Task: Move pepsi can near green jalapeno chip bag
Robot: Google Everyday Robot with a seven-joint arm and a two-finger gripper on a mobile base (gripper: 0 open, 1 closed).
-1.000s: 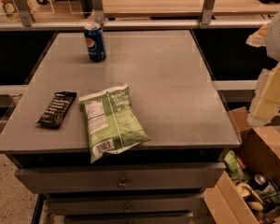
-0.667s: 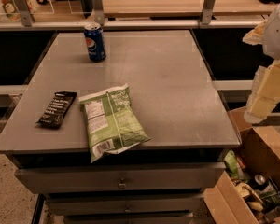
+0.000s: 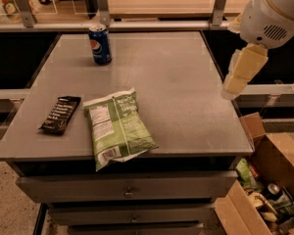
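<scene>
The pepsi can (image 3: 100, 44) stands upright at the far left of the grey table top (image 3: 176, 82). The green jalapeno chip bag (image 3: 118, 127) lies flat at the front left of the table, its lower end hanging a little over the front edge. My gripper (image 3: 240, 72) hangs from the white arm (image 3: 272, 13) over the table's right edge, far to the right of both the can and the bag, holding nothing that shows.
A narrow black wrapper bar (image 3: 60, 114) lies left of the bag. A railing with posts (image 3: 103, 6) runs behind the table. Drawers (image 3: 127, 192) sit under the top. An open cardboard box (image 3: 264, 190) with rubbish stands at lower right.
My arm and gripper have moved leftward, from beside the table to over its right edge. The can, bag and bar have not moved.
</scene>
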